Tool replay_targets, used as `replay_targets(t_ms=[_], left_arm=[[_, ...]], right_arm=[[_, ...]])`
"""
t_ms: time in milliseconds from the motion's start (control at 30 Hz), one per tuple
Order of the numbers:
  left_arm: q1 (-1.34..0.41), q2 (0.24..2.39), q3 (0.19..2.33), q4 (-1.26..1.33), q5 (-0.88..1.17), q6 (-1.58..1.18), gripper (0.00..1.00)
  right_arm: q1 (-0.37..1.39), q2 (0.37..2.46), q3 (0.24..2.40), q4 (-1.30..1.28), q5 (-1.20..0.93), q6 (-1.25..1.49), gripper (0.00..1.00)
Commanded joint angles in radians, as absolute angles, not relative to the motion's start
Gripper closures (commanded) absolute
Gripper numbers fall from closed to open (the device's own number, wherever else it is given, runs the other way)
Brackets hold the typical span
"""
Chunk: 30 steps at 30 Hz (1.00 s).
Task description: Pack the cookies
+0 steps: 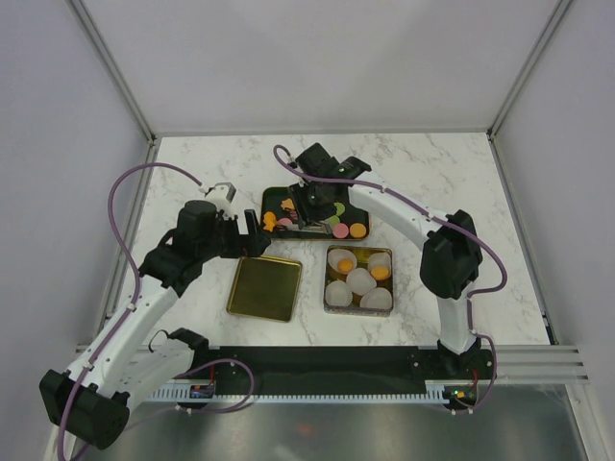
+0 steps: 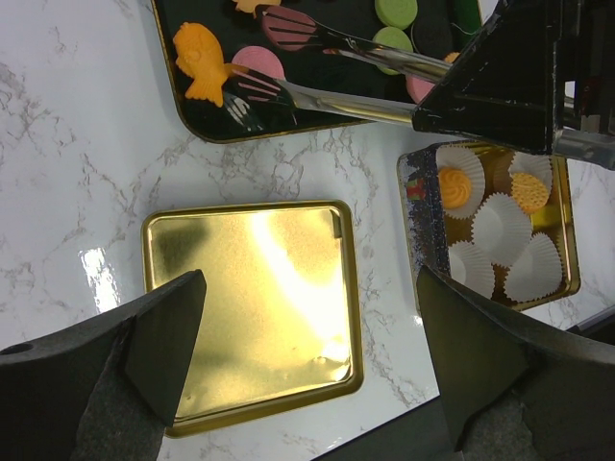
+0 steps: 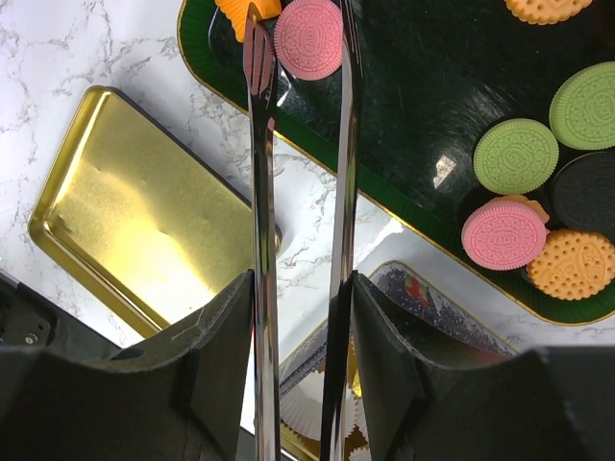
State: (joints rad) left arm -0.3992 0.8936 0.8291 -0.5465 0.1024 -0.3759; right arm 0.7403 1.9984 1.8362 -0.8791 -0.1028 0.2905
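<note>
Several round pink, green, orange and dark cookies and an orange fish cookie (image 2: 202, 62) lie on a dark tray (image 1: 267, 197). My right gripper (image 3: 303, 288) is shut on metal tongs (image 3: 259, 144). The tong tips stand either side of a pink cookie (image 3: 309, 38) lying on the tray; I cannot tell if they pinch it. A gold tin (image 1: 327, 288) holds white paper cups, two with an orange cookie (image 1: 346, 265) inside. My left gripper (image 2: 309, 288) is open and empty, hovering over a gold lid (image 2: 250, 307).
The gold lid (image 1: 264, 287) lies flat to the left of the tin, in front of the tray. The right arm (image 1: 423, 226) arches over the tray from the right. Grey walls close the table at the back and sides.
</note>
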Motion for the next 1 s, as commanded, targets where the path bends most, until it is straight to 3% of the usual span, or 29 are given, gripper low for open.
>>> replay_targets(t_ms=[0, 467, 967], left_arm=[[-0.394, 0.879, 0.834, -0.538, 0.092, -0.360, 0.00], [-0.394, 0.876, 0.834, -0.540, 0.091, -0.360, 0.00], [-0.396, 0.873, 0.834, -0.538, 0.098, -0.362, 0.00]], right_arm=[[0.744, 2.020, 1.878, -0.859, -0.092, 0.276, 0.48], [0.739, 2.016, 1.865, -0.859, -0.123, 0.276, 0.50], [0.689, 1.944, 1.799, -0.850, -0.172, 0.282, 0.58]])
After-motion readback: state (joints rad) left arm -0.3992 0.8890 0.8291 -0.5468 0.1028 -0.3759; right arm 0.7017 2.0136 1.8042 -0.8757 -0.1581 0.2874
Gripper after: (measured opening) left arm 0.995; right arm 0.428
